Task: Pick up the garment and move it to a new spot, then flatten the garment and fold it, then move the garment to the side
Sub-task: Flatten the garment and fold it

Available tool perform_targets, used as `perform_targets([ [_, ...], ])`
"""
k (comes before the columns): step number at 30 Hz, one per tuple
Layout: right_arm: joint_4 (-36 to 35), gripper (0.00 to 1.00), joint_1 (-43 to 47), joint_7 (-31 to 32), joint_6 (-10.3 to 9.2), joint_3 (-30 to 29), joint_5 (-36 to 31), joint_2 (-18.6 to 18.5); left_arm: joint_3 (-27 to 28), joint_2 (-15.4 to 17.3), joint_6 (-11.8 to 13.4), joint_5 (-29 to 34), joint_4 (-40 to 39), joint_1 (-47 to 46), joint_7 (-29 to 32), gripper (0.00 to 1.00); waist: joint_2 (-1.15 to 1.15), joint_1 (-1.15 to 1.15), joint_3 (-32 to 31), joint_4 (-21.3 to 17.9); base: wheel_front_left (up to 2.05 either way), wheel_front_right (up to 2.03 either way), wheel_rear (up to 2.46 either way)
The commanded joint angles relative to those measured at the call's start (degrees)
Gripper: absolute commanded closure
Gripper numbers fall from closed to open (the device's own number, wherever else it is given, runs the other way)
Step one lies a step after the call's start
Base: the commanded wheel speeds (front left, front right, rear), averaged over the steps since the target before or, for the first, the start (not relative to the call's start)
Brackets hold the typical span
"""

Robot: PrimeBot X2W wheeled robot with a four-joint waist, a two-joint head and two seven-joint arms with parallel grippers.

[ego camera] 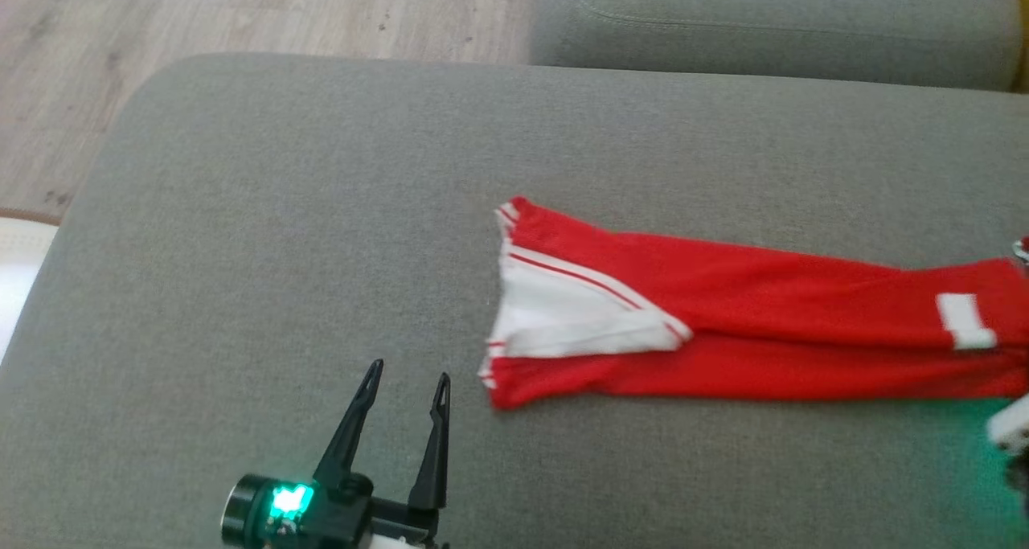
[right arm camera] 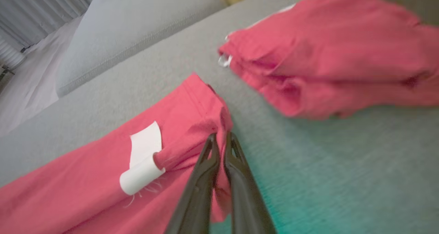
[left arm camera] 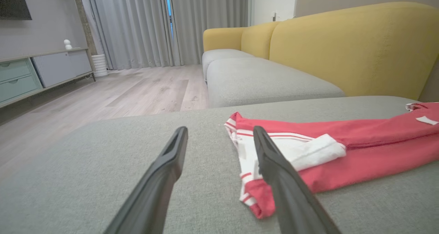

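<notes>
A red garment (ego camera: pixel 723 324) with white stripes and a white panel lies stretched across the grey cushion (ego camera: pixel 281 211), running off the head view's right edge. Its striped hem (left arm camera: pixel 247 151) faces my left gripper (ego camera: pixel 406 380), which stands open just left of and below that end, touching nothing. My right gripper (right arm camera: pixel 221 138) is shut on a bunched red edge of the garment (right arm camera: pixel 192 124), beside a white label (right arm camera: pixel 144 158). A second red fabric part (right arm camera: pixel 325 56) lies apart from it, farther along the cushion.
A second grey seat cushion (ego camera: pixel 772 26) lies beyond, with a yellow sofa back (left arm camera: pixel 343 45) behind it. Wooden floor (ego camera: pixel 241 10) lies past the cushion's rounded far-left corner. A low cabinet (left arm camera: pixel 41 69) and curtains stand across the room.
</notes>
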Motion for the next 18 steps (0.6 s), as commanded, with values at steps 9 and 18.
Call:
perform_targets([
  [9, -13.74, 1.00, 1.57, -2.10, -0.05, 7.89, 8.05, -4.30, 4.08, -1.64, -2.60, 1.88, -0.31, 0.10, -0.53, 0.00, 0.00, 0.00, -1.44, -1.21, 0.00, 0.00, 0.00],
  [18, -28.92, 1.00, 1.01, -0.38, -0.05, 22.98, 10.58, 0.49, 5.22, -2.56, -4.46, 2.86, 0.66, 0.54, -0.53, 0.00, 0.00, 0.00, -2.50, 0.80, 0.00, 0.00, 0.00],
])
